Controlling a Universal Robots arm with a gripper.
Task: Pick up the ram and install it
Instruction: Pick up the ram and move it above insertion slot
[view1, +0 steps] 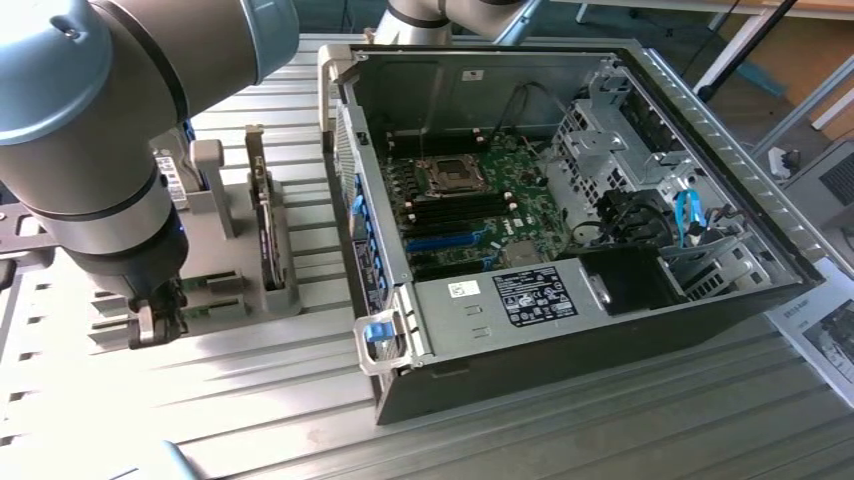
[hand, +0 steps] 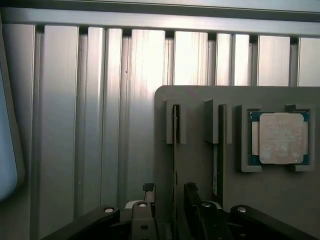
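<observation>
The ram (hand: 175, 150) stands on edge in a slot of the grey holder (hand: 195, 165), seen as a thin line from above. My gripper (hand: 169, 194) is open and low over the holder. One finger (hand: 148, 190) is on each side of the ram's near end, and neither touches it. In the exterior view the gripper (view1: 154, 322) hangs under the arm at the holder's (view1: 234, 285) front end, on the exterior view's left. The open computer case (view1: 534, 330) lies to the right, its motherboard (view1: 467, 200) showing dark memory slots (view1: 461, 208).
A second ram stick (view1: 274, 235) stands in the neighbouring slot, also seen on edge. A square silver processor chip (hand: 280, 137) rests in a pocket of the holder. The ribbed metal table (view1: 267, 400) spreads around. Drive cages and cables (view1: 687, 215) crowd the case's right side.
</observation>
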